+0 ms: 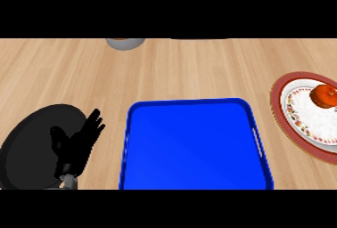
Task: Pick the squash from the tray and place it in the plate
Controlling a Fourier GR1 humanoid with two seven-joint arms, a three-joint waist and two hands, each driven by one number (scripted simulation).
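While you read across from the tray's left, note the black plate point(23, 147) lying flat on the counter point(197, 67) just beside the blue tray point(191, 101). The left hand point(76, 142) shows over that plate's tray-side edge. Its fingers are straight and pointing up, and they hold nothing. It looks parked there to keep clear of the work, so treat it as resting, not as reaching. The tray itself sits in the middle with its floor bare. That matters to you, because the squash point(325, 95) is no longer in it. Beyond the tray's far left corner, well apart from it, a grey vessel point(125, 42) shows only its near rim at the top of the view; it plays no part in the task. To the tray's right, just beside its right wall, lies the patterned plate point(304, 116) with a red rim, cut off by the view's edge. The orange-red squash rests on this plate's far half, close to the far rim. Judging by that, the placing looks done. You cannot check the right hand, since it shows nowhere in the view.
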